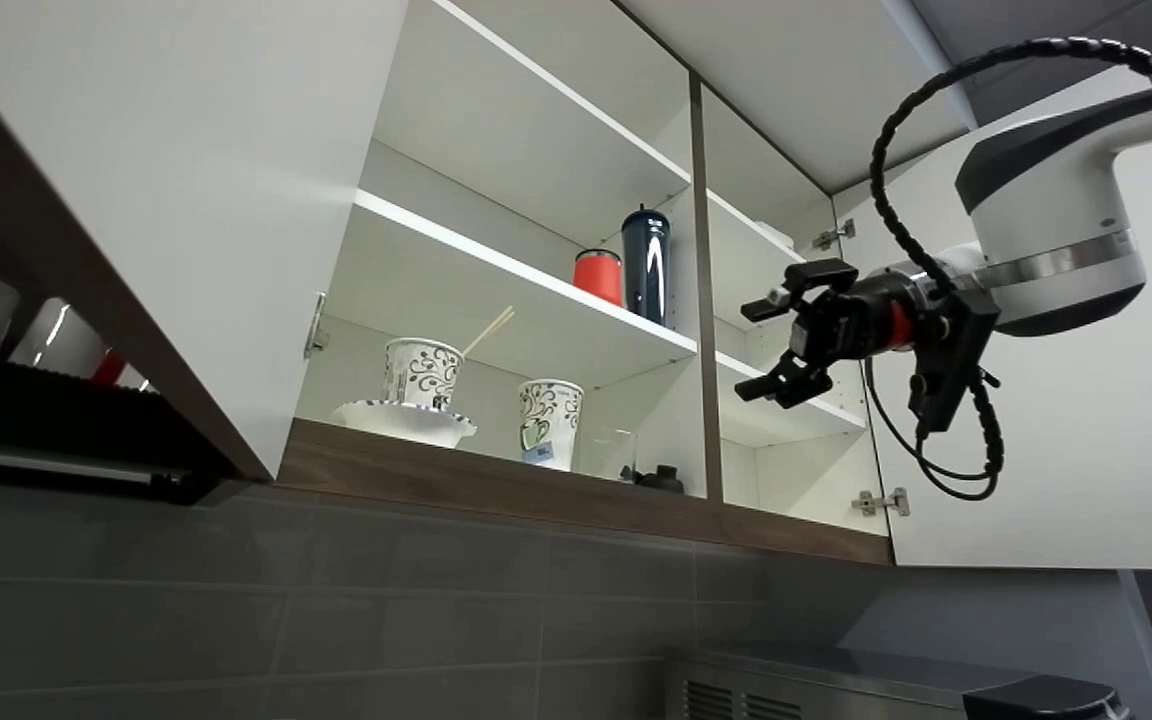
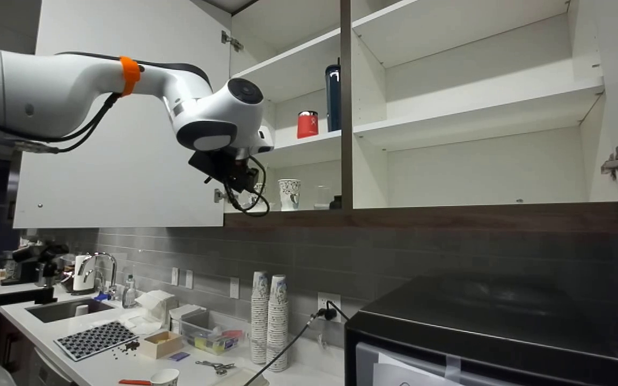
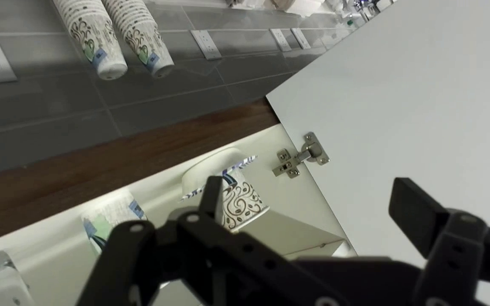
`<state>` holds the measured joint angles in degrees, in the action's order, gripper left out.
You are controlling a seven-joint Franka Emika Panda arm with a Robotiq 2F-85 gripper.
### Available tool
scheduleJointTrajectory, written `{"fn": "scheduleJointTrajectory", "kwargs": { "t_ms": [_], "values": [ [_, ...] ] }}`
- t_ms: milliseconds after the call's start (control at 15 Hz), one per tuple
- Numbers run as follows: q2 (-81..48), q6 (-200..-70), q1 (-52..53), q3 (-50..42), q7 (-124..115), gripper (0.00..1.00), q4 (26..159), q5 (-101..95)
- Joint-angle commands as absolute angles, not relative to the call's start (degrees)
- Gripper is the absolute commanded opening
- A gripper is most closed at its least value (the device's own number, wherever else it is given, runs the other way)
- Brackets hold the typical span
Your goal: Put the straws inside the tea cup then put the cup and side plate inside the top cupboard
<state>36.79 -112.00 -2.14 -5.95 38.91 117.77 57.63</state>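
The tea cup (image 1: 423, 373), white with a dark pattern, stands upright on the side plate (image 1: 408, 424) inside the top cupboard (image 1: 536, 272), on its bottom shelf. The straws (image 1: 489, 332) lean out of the cup's top in an exterior view. The cup (image 3: 243, 199) and the plate's blue-and-white rim (image 3: 245, 162) also show in the wrist view, partly behind a finger. My gripper (image 1: 758, 348) is open and empty, out in front of the cupboard and apart from the cup. In the wrist view the fingers (image 3: 309, 191) are wide apart.
A taller patterned beaker (image 1: 550, 425), a clear glass (image 1: 608, 452) and a dark object (image 1: 661, 480) stand beside the plate. A red tumbler (image 1: 598, 277) and a navy tumbler (image 1: 646, 265) are on the shelf above. Open doors (image 1: 166, 180) flank the cupboard. Cup stacks (image 2: 269, 321) stand below.
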Motion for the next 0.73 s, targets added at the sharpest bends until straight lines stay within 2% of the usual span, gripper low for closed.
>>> {"fn": "scheduleJointTrajectory", "kwargs": {
  "t_ms": [0,67,667],
  "values": [
    [43.43,-110.31,-3.18,-5.57,35.44,1.0,124.86,52.41],
    [39.71,-111.99,-1.3,-6.61,37.35,1.0,120.99,54.36],
    [42.51,-111.71,-1.16,-6.63,35.84,1.0,123.79,52.22]
  ]
}}
